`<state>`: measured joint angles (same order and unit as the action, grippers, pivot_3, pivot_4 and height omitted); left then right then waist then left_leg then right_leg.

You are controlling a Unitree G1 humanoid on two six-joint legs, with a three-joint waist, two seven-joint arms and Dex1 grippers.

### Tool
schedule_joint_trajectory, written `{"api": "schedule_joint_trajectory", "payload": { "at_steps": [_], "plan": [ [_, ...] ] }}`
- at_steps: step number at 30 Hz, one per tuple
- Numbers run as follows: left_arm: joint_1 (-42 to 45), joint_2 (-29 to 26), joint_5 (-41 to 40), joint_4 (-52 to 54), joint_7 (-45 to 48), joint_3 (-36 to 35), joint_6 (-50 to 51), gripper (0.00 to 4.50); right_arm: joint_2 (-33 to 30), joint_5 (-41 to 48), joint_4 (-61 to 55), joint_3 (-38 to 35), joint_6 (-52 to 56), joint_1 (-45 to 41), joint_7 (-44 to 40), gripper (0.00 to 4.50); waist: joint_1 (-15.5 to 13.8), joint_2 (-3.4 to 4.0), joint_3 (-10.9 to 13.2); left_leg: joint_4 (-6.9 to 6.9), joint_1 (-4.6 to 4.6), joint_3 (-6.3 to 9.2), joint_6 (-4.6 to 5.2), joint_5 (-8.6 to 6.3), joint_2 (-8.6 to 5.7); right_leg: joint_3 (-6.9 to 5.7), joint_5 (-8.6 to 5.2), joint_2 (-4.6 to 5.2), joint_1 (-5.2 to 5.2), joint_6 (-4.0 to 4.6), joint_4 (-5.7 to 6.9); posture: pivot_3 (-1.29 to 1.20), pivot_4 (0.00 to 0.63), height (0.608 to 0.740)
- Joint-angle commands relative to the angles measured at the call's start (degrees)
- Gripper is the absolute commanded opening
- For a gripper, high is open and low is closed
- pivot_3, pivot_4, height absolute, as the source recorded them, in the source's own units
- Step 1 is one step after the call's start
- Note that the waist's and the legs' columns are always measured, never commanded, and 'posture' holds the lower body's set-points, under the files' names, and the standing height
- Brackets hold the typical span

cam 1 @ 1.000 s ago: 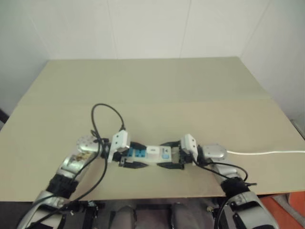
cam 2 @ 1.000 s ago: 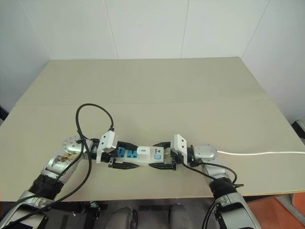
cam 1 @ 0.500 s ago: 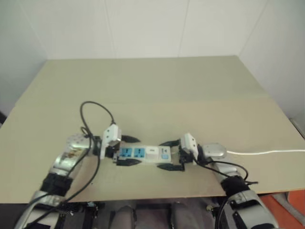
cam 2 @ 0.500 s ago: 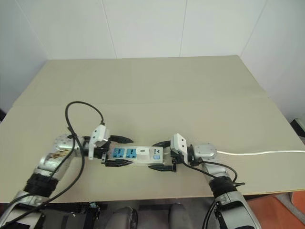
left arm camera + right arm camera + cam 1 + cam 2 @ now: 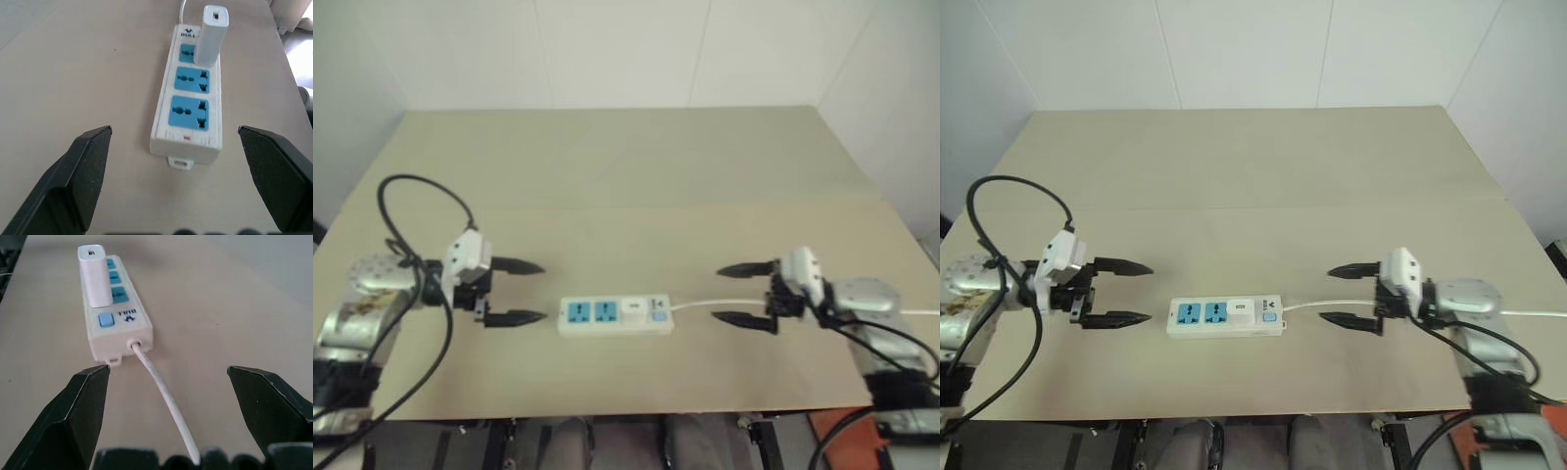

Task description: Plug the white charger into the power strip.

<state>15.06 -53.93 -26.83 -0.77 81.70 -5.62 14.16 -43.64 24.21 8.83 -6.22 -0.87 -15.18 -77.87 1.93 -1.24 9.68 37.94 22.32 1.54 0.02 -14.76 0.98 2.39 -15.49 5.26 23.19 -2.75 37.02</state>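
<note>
Both end effectors have pulled away from the strip [image 5: 1225, 316] since a second ago; the left end effector [image 5: 1122, 292] and right end effector [image 5: 1349, 295] now hang well apart from it, fingers spread and empty. The charger [image 5: 211, 34] stands upright in the socket nearest the cord [image 5: 164, 403] on the tabletop [image 5: 1253, 186]. The plugging looks done; next likely needs only retreat.

White charger [image 5: 210, 34] covers the third socket face on the power strip [image 5: 190, 98]; cord [image 5: 1528, 313] runs off frame right.
</note>
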Motion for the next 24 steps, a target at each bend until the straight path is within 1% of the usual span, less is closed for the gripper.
{"api": "schedule_joint_trajectory", "payload": {
  "at_steps": [1, 4, 8, 11, 13, 16, 20, 24],
  "plan": [
    [-3.6, -3.7, -0.1, 3.0, -0.1, -5.2, -0.6, 4.5, -2.8, 3.1, -5.1, -6.0, 2.0, 2.9, 2.1, 4.48, 0.0, -0.01, 0.0, 0.0, -0.01, -0.01, 0.0, 0.0, 0.0, 0.0, 0.0, 0.0, -0.01, 0.0, -0.02, 0.0, 0.15, 0.74],
    [-7.9, -6.2, -0.2, 4.6, -0.2, -9.0, -0.5, 4.5, -4.8, 4.1, -8.5, -9.7, 4.3, 6.3, 4.2, 4.48, 0.0, 0.0, 0.0, 0.0, -0.05, -0.04, 0.0, 0.0, 0.01, 0.01, -0.01, 0.0, -0.04, -0.01, -0.03, 0.0, 0.15, 0.74],
    [-12.5, -7.7, -0.5, 7.2, -2.2, -14.3, 0.4, 4.5, -8.5, 7.4, -13.4, -14.5, 10.8, 11.8, 4.6, 4.48, -0.4, 0.01, 0.0, -0.01, -0.05, -0.05, 0.0, 0.0, 0.02, 0.01, -0.01, 0.02, -0.06, -0.01, -0.03, 0.0, 0.15, 0.74],
    [-14.7, -7.0, -0.4, 9.3, -5.0, -17.0, 1.5, 4.5, -10.3, 7.4, -16.1, -17.7, 13.0, 15.0, 6.3, 4.48, -0.8, 0.01, 0.0, -0.01, -0.06, -0.06, 0.0, 0.0, 0.02, 0.01, -0.01, 0.02, -0.08, -0.01, -0.02, 0.0, 0.15, 0.74],
    [-16.3, -6.8, 0.1, 10.8, -6.9, -17.9, 2.3, 4.5, -10.1, 7.9, -17.7, -19.8, 14.4, 16.3, 8.4, 4.48, -0.8, 0.01, 0.0, 0.0, -0.08, -0.07, 0.0, 0.0, 0.01, 0.01, -0.01, 0.01, -0.1, -0.01, -0.02, 0.0, 0.15, 0.74],
    [-19.0, -6.5, 0.2, 12.8, -8.0, -19.4, 2.1, 4.5, -10.1, 8.1, -20.1, -22.4, 15.5, 19.1, 9.5, 4.48, -0.9, 0.01, 0.0, -0.01, -0.11, -0.08, 0.0, 0.0, 0.01, 0.03, -0.01, 0.01, -0.12, -0.01, 0.0, 0.0, 0.15, 0.74],
    [-19.5, -4.8, -1.6, 15.7, -11.1, -21.0, 3.6, 4.5, -10.5, 8.0, -21.7, -24.7, 16.8, 22.3, 9.6, 4.48, -1.1, -0.01, 0.0, 0.0, -0.09, -0.08, 0.0, 0.0, 0.01, 0.02, -0.01, 0.03, -0.12, -0.01, -0.01, 0.0, 0.15, 0.74],
    [-18.5, -2.8, -2.8, 17.8, -13.9, -20.4, 5.0, 4.5, -10.8, 8.2, -23.1, -26.0, 18.8, 23.5, 10.3, 4.48, -1.1, -0.01, 0.0, 0.0, -0.14, -0.09, -0.01, 0.0, 0.0, 0.03, -0.01, 0.02, -0.17, -0.01, 0.01, 0.0, 0.15, 0.74]
  ]
}}
